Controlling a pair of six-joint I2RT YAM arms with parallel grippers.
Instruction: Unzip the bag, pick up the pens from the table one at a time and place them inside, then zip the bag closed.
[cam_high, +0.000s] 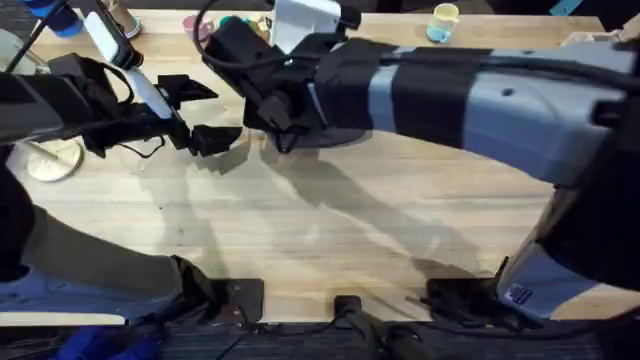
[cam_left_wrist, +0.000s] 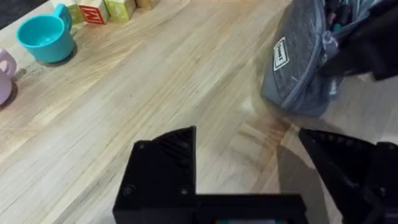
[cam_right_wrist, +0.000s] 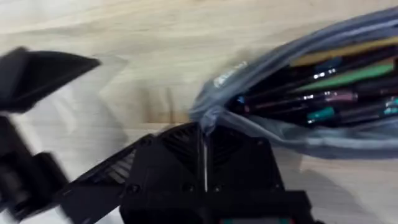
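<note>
The bag (cam_left_wrist: 297, 65) lies on the table (cam_left_wrist: 155, 81), its grey fabric bulging and a small white label facing the left wrist camera. In the right wrist view the bag (cam_right_wrist: 298, 93) is seen from close up with its zipper open, and the pens (cam_right_wrist: 323, 93) lie packed lengthwise inside (dark barrels mostly, with green, teal and yellowish ones among them). The right gripper (cam_right_wrist: 205, 134) has its two black fingers drawn together at the near end of the bag's open mouth, pinching a small piece there at the zipper's end; whether that is the pull tab or a fold of fabric cannot be told. From overhead, the right gripper (cam_high: 283, 135) reaches across from the lower right to the far middle of the table (cam_high: 330, 230), its large grey and black arm covering the bag. The left gripper (cam_high: 205, 115) sits just to the left of it, near but not touching, with its fingers spread apart and nothing between them; the left wrist view shows the left gripper (cam_left_wrist: 249, 155) over bare wood just short of the bag. At the far edge of the table stand a teal cup (cam_left_wrist: 46, 38) and some coloured blocks (cam_left_wrist: 102, 9).
</note>
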